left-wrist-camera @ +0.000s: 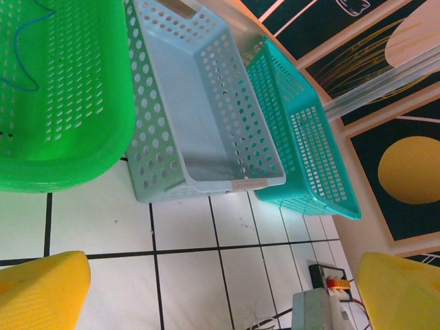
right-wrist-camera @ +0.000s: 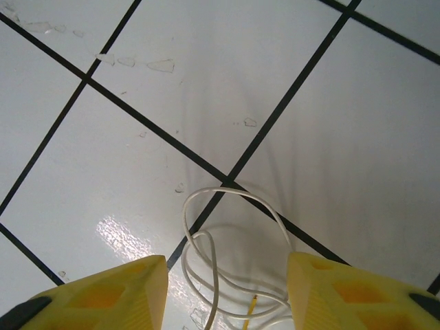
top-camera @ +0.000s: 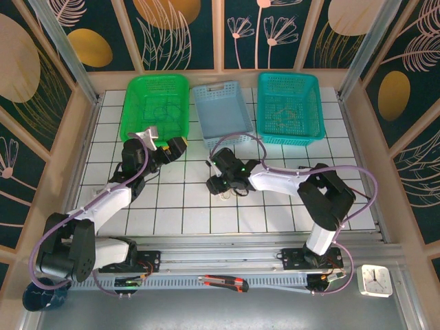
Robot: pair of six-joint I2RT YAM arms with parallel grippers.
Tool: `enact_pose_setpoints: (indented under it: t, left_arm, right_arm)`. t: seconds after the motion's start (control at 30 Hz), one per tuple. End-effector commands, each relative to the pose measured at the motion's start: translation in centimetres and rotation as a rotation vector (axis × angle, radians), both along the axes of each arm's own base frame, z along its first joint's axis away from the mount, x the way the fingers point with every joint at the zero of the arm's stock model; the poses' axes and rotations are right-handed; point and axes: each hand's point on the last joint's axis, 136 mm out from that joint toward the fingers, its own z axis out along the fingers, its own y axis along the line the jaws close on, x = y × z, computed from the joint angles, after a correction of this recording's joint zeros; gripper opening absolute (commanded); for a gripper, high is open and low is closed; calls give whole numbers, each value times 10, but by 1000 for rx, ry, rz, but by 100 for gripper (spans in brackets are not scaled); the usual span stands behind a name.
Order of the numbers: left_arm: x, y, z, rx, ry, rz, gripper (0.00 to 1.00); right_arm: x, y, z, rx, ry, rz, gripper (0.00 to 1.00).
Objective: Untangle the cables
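Observation:
A loose coil of whitish cables (right-wrist-camera: 214, 190) lies on the tiled table, with a yellowish wire end (right-wrist-camera: 251, 304) in it. My right gripper (right-wrist-camera: 225, 267) hangs low over the coil. Its yellow fingers (right-wrist-camera: 103, 295) are apart, one on each side of the loops, and they clamp nothing. In the top view this gripper (top-camera: 221, 184) is at the table's middle, over the cables (top-camera: 230, 195). My left gripper (top-camera: 179, 146) hovers left of it, near the green basket, with its yellow fingers (left-wrist-camera: 41, 292) spread wide and nothing between them. One thin blue cable (left-wrist-camera: 31, 89) lies inside the green basket.
Three baskets stand in a row at the back: green (top-camera: 132, 103), light blue (top-camera: 218, 117) and teal (top-camera: 320, 110). From the left wrist they appear as green (left-wrist-camera: 82, 151), light blue (left-wrist-camera: 206, 117) and teal (left-wrist-camera: 302, 151). A frame and side walls enclose the tiled table (top-camera: 172, 206).

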Motion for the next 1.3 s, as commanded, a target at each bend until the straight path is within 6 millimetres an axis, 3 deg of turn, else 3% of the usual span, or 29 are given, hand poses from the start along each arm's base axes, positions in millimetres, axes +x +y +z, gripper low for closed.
enact_pose_setpoints:
  t: [0.0, 0.17, 0.37, 0.63, 0.9, 1.07, 1.27]
  left_arm:
    - [0, -1, 9, -15, -36, -1, 99]
    - [0, -2, 9, -16, -35, -2, 99]
    - [0, -2, 8, -15, -36, -3, 99]
    - [-1, -4, 6, -11, -38, -22, 99]
    - [-7, -16, 9, -47, -54, -99, 99]
    - [-15, -31, 14, -85, -68, -157, 99]
    - [-38, -66, 11, -190, -61, -232, 96]
  right_arm:
    - [-9, 1, -16, -34, 35, 35, 46]
    - [-10, 2, -26, -53, 50, 45, 40]
    - [-5, 4, -11, -38, 24, 41, 17]
    - [1, 11, 52, 84, -48, 28, 0]
    - [10, 8, 117, 284, -81, 1, 0]
    - [24, -10, 151, 455, -71, -62, 0]
    - [41, -38, 182, 665, -46, -162, 0]
